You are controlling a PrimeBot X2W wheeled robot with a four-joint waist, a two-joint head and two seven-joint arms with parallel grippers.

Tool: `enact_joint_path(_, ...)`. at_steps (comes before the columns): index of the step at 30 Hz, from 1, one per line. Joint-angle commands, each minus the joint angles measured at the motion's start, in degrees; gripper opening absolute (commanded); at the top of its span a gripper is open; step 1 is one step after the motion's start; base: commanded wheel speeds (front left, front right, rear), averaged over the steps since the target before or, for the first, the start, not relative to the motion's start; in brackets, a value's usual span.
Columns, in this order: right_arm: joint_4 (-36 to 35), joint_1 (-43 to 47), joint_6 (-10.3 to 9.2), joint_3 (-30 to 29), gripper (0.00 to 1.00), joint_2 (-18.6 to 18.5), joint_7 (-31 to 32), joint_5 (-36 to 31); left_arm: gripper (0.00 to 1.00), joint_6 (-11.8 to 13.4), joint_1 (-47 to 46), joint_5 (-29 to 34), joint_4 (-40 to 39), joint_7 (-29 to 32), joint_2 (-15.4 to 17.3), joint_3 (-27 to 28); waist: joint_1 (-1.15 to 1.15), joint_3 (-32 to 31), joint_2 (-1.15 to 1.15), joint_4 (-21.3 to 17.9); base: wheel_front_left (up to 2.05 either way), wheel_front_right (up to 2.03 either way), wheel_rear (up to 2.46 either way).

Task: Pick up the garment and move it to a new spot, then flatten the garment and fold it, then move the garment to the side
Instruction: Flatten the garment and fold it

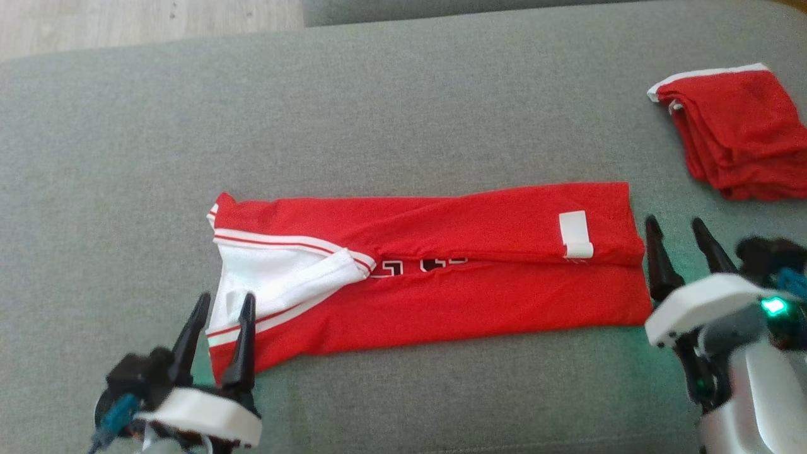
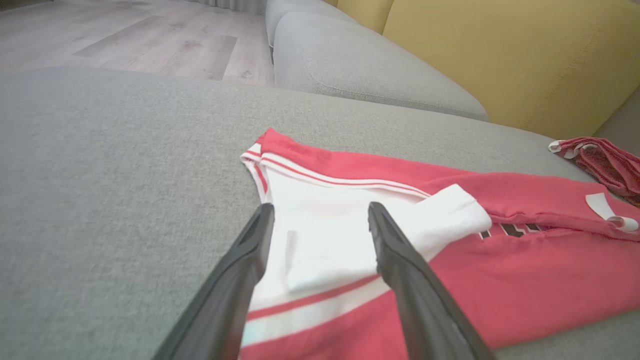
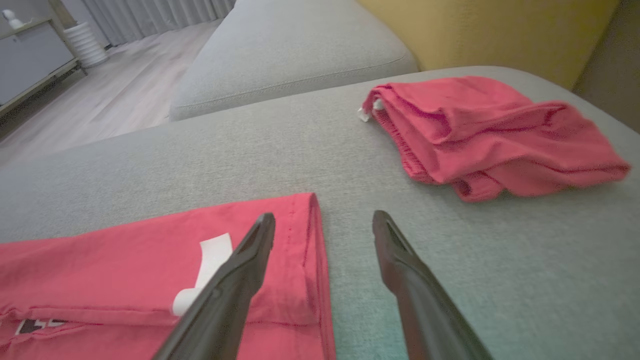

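Note:
The garment, a red jersey with white trim and a white label, lies folded into a long band on the grey sofa seat. Its white collar end points left, its hem end right. My left gripper hovers open at the collar end, fingers over the white fabric, holding nothing. Beside the hem stands my right gripper, open and with nothing in it. In the right wrist view its left finger is over the garment's hem corner and the other over bare cushion.
A second red garment lies folded at the seat's far right, also in the right wrist view. Yellow back cushions stand behind the seat. Wooden floor lies beyond the seat's far edge.

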Motion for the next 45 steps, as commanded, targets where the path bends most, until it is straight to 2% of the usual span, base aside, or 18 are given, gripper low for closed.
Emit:
enact_joint_path(1, -2.60, 0.25, 0.21, 0.06, 1.00, 0.44, -1.20, -0.19, 1.00, 0.07, -0.27, -0.34, -1.09, -1.24, 0.46, 2.65, 0.00, -0.79, 0.00, 0.15, 0.00, 0.00, 0.00)
enact_joint_path(5, -3.66, 2.90, 0.21, -2.66, 1.00, 0.70, -1.65, 0.09, 1.00, 1.21, 2.42, -0.10, -1.58, -2.70, -0.30, 3.84, 0.00, -2.29, 0.00, 0.90, 0.00, 0.00, 0.00)
enact_joint_path(13, -3.17, 4.06, 0.21, -4.58, 1.00, 0.78, -0.42, 0.76, 1.00, 5.46, 5.32, 1.27, -4.81, -3.56, -1.49, 8.09, 0.00, -4.65, 0.00, 4.11, 0.00, 0.00, 0.00)
enact_joint_path(17, 0.49, 2.72, 0.21, -5.30, 1.00, 0.79, 0.99, -0.45, 1.00, 7.33, 6.28, 2.34, -6.58, -3.65, -2.20, 9.35, 0.00, -5.00, 0.00, 6.60, 0.00, 0.00, 0.00)
enact_joint_path(24, 8.12, 0.74, 0.21, -8.12, 1.00, 0.79, 0.57, -3.94, 1.00, 8.50, 7.08, 2.47, -9.38, -3.65, -2.33, 10.25, 0.00, -4.63, 0.00, 9.91, 0.00, 0.00, 0.00)
enact_joint_path(31, 15.29, -0.37, 0.21, -9.06, 1.00, 0.79, -0.32, -4.24, 1.00, 9.24, 7.83, 2.40, -10.64, -3.40, -1.99, 10.37, 0.00, -4.63, 0.00, 10.89, 0.00, 0.00, 0.00)
enact_joint_path(32, 16.10, -0.65, 0.21, -8.94, 0.96, 0.79, -0.43, -4.26, 1.00, 9.31, 7.89, 2.39, -10.80, -3.37, -2.00, 10.33, 0.00, -4.65, 0.00, 10.81, 0.00, 0.00, 0.00)
enact_joint_path(33, 16.10, -0.65, 0.21, -8.94, 0.96, 0.79, -0.43, -4.26, 1.00, 9.31, 7.89, 2.39, -10.80, -3.37, -2.00, 10.33, 0.00, -4.65, 0.00, 10.81, 0.00, 0.00, 0.00)
enact_joint_path(34, 16.92, -1.02, 0.21, -8.65, 0.75, 0.79, -0.45, -4.23, 1.00, 9.36, 7.91, 2.39, -10.97, -3.34, -2.01, 10.26, 0.00, -4.67, 0.00, 10.62, 0.00, 0.00, 0.00)
enact_joint_path(35, 17.64, -1.43, 0.21, -8.29, 0.49, 0.79, -0.59, -4.18, 1.00, 9.41, 7.91, 2.42, -11.11, -3.31, -2.01, 10.19, 0.00, -4.70, 0.00, 10.36, 0.00, 0.00, 0.00)
enact_joint_path(38, 19.60, -3.38, 0.21, -6.93, 0.00, 0.79, -1.41, -3.97, 1.00, 9.45, 7.77, 2.50, -11.65, -3.21, -2.12, 9.77, 0.00, -4.91, 0.00, 8.90, 0.00, 0.00, 0.00)
enact_joint_path(45, 17.68, -6.48, 0.21, -8.44, 0.00, 0.51, -1.37, -2.56, 1.00, 9.51, 7.88, 2.60, -12.07, -3.16, -2.37, 9.16, 0.00, -5.53, 0.00, 4.76, 0.00, 0.00, 0.00)
